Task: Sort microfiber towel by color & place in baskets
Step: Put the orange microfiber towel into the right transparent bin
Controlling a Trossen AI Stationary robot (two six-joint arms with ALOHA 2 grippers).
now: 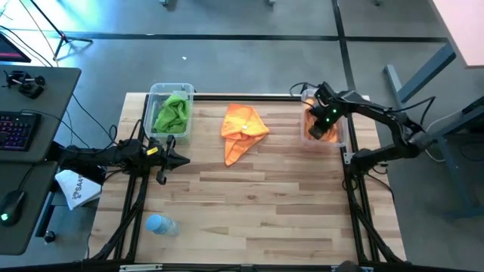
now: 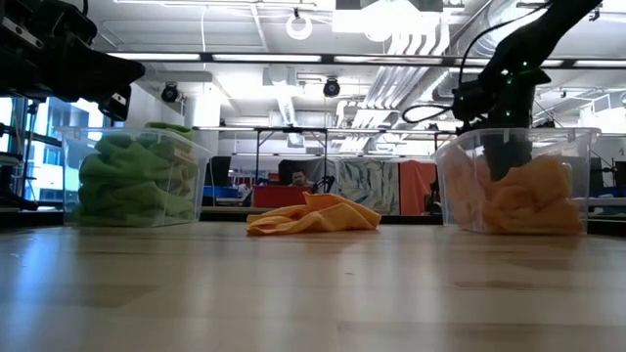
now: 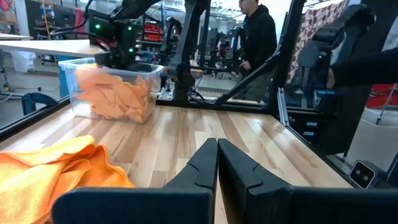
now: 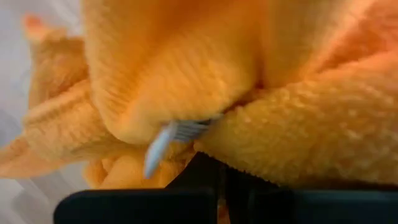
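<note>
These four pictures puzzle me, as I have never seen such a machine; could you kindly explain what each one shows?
It is a robot with two dark arms at a wooden table, each ending in a two-fingered pincer. One picture looks straight down, one looks level across the tabletop, and two come from cameras on the wrists. The job is sorting cloths by colour into clear tubs. The left tub holds green towels; the right tub holds orange towels. One orange towel lies loose between them, and a pale blue bottle lies near the front edge. The left pincer waits shut above the table, holding nothing. The right pincer is shut, down in the right tub, pressed against orange cloth; whether it grips any, I cannot tell.
</note>
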